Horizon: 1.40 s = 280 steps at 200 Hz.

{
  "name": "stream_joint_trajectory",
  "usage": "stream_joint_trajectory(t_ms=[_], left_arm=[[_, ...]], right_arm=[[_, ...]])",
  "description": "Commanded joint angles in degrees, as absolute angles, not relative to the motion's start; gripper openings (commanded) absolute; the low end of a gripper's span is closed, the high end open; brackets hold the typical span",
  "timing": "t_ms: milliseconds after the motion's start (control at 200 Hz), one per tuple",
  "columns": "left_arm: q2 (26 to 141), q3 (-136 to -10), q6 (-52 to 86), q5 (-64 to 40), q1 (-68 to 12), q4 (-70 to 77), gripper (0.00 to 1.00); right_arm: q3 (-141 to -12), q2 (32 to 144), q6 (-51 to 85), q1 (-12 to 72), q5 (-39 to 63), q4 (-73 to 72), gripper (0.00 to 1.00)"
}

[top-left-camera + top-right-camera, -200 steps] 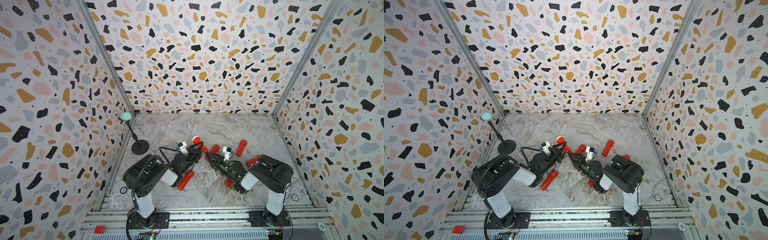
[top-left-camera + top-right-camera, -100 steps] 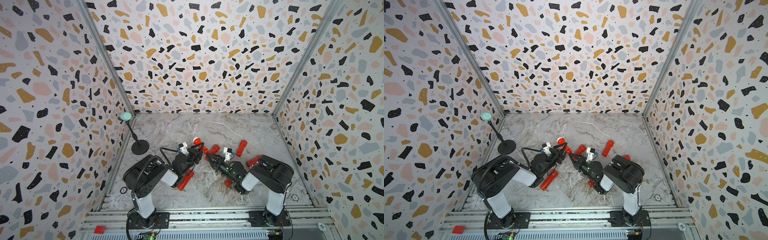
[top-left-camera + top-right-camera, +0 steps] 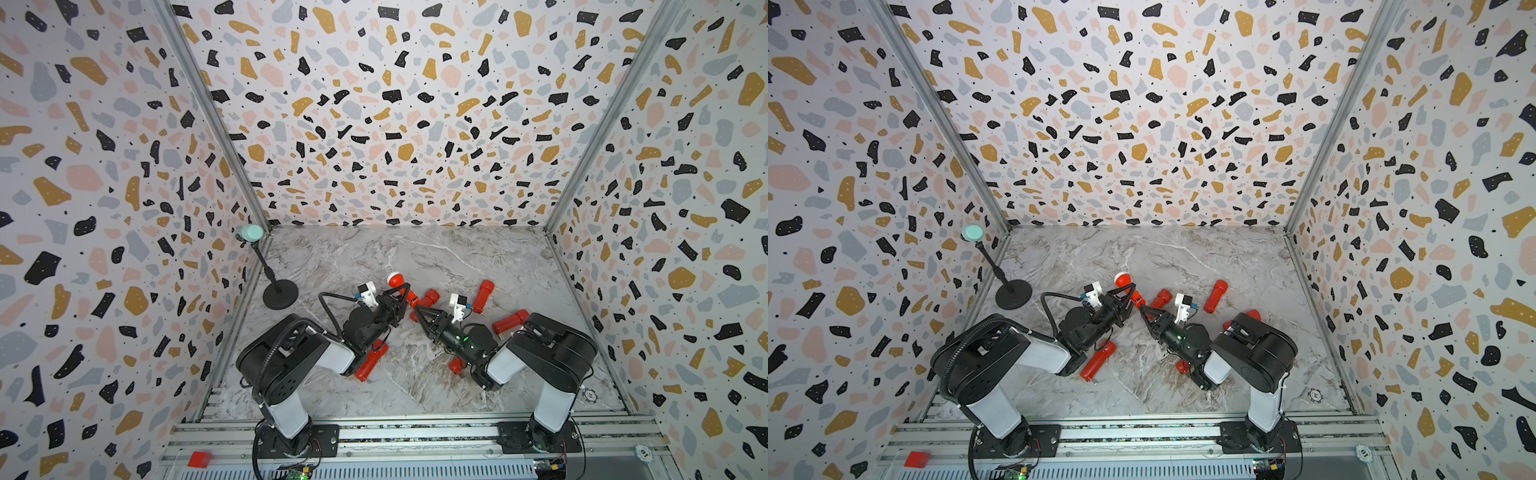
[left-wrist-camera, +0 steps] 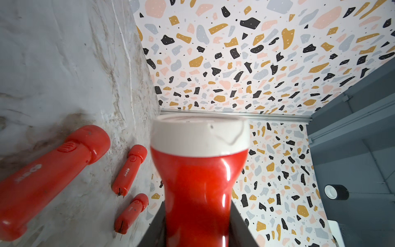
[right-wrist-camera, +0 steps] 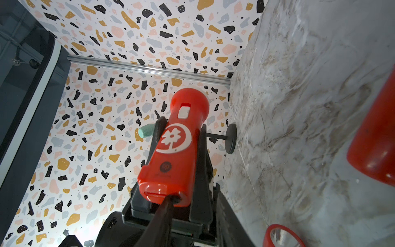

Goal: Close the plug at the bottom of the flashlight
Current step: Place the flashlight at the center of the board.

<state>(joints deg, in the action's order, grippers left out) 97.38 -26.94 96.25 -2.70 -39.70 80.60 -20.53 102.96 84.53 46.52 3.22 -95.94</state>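
Above the middle of the worktop [image 3: 415, 257], the left gripper [image 3: 402, 296] clamps the glossy red plastic flashlight [image 5: 177, 147] mid-barrel, light, rigid and likely slippery, while the right gripper [image 5: 171, 200], jaws nearly closed, presses its base plug.

Flashlight [image 3: 400, 286] in left gripper [image 3: 402, 296]

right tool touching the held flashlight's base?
Touching. The right wrist view shows the right tool's dark fingertip pressed against the bottom end of the flashlight, with no gap; the left tool clamps its body.
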Motion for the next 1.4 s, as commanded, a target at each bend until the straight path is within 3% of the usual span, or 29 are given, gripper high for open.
stream_joint_trajectory(t_ms=[0,325,481,951,1141,1397], left_arm=[[93.87,-28.94,97.03,-5.13,-40.52,97.75,0.00],[92.68,-29.43,95.48,-5.30,-38.96,92.99,0.00],[90.81,-29.90,92.36,-5.91,-37.82,86.38,0.00],[79.82,-39.21,66.12,-5.37,-33.08,38.52,0.00],[78.81,-45.18,55.57,-3.65,-30.53,21.98,0.00],[76.73,-50.62,44.34,9.99,-29.20,4.11,0.00]], right_arm=[[-19.48,99.94,80.25,46.38,0.83,-100.14,0.36],[-18.70,93.75,76.70,46.58,2.31,-95.19,0.45],[-18.66,89.56,73.39,46.93,3.49,-90.75,0.54],[-25.68,68.28,46.74,47.28,5.05,-46.04,0.82],[-27.96,64.90,39.20,47.18,4.02,-36.76,0.91],[-34.34,65.80,30.53,47.19,4.50,-25.75,0.99]])
